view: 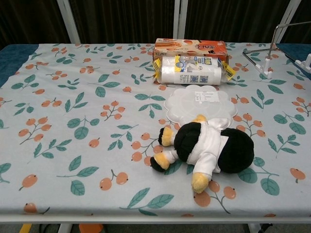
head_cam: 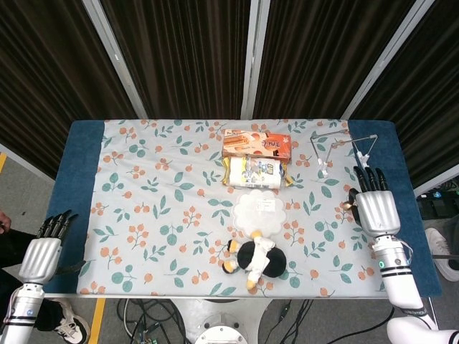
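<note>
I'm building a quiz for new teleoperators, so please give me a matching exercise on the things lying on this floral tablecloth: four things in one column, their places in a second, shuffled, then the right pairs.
Things
1. black plush toy in a white jacket
2. scalloped translucent white plastic lid
3. orange cardboard snack box
4. bent metal wire stand

Places
A. farthest back, behind the white plastic-wrapped roll
B. nearest the table's front edge
C. far right corner, beyond the right hand
D. between the roll and the toy

Pairs: 1-B, 2-D, 3-A, 4-C
</note>
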`<action>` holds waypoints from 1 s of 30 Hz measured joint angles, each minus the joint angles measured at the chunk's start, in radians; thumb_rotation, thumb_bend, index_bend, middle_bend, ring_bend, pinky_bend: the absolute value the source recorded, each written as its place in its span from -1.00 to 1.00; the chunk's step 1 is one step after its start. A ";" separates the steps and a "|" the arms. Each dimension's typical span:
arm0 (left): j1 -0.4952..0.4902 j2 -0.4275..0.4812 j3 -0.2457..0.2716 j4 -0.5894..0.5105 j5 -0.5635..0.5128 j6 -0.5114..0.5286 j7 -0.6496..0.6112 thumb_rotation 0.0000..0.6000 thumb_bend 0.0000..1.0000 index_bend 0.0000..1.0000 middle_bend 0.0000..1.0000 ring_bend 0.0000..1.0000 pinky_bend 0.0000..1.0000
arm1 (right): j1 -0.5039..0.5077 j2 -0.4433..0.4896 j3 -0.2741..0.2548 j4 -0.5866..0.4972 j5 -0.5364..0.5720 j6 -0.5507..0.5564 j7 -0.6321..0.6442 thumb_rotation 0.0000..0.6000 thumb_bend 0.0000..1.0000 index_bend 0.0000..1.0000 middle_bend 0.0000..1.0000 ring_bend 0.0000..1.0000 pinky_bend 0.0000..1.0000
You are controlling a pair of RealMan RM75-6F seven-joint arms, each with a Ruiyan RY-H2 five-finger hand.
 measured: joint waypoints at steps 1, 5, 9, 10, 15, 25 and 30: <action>-0.001 -0.002 0.002 0.001 0.001 -0.002 0.001 1.00 -0.95 -0.83 -1.00 -1.00 -0.97 | -0.001 0.000 -0.008 0.002 0.003 -0.015 0.003 1.00 -0.14 0.49 -0.83 -1.00 -1.00; -0.004 -0.009 0.004 0.004 0.002 -0.010 0.003 1.00 -0.95 -0.83 -1.00 -1.00 -0.97 | -0.001 -0.001 -0.051 0.004 0.009 -0.093 0.009 1.00 -0.14 0.48 -0.83 -1.00 -1.00; -0.002 -0.007 0.003 0.006 0.003 -0.003 -0.002 1.00 -0.95 -0.83 -1.00 -1.00 -0.97 | 0.000 -0.031 -0.076 0.041 0.017 -0.113 -0.008 1.00 -0.14 0.48 -0.83 -1.00 -1.00; -0.001 -0.007 0.003 0.007 0.003 -0.003 -0.003 1.00 -0.95 -0.83 -1.00 -1.00 -0.97 | 0.000 -0.041 -0.078 0.052 0.018 -0.114 -0.008 1.00 -0.14 0.48 -0.83 -1.00 -1.00; 0.002 -0.007 0.003 0.012 0.000 0.000 -0.011 1.00 -0.95 -0.83 -1.00 -1.00 -0.97 | -0.001 -0.091 -0.081 0.115 0.014 -0.114 0.006 1.00 -0.14 0.48 -0.83 -1.00 -1.00; 0.004 -0.006 0.002 0.016 0.001 0.004 -0.017 1.00 -0.96 -0.83 -1.00 -1.00 -0.97 | 0.014 -0.148 -0.070 0.179 0.024 -0.137 0.022 1.00 -0.14 0.48 -0.83 -1.00 -1.00; 0.005 -0.003 0.001 0.015 0.001 0.006 -0.018 1.00 -0.95 -0.83 -1.00 -1.00 -0.97 | 0.020 -0.162 -0.068 0.194 0.034 -0.150 0.020 1.00 -0.14 0.48 -0.83 -1.00 -1.00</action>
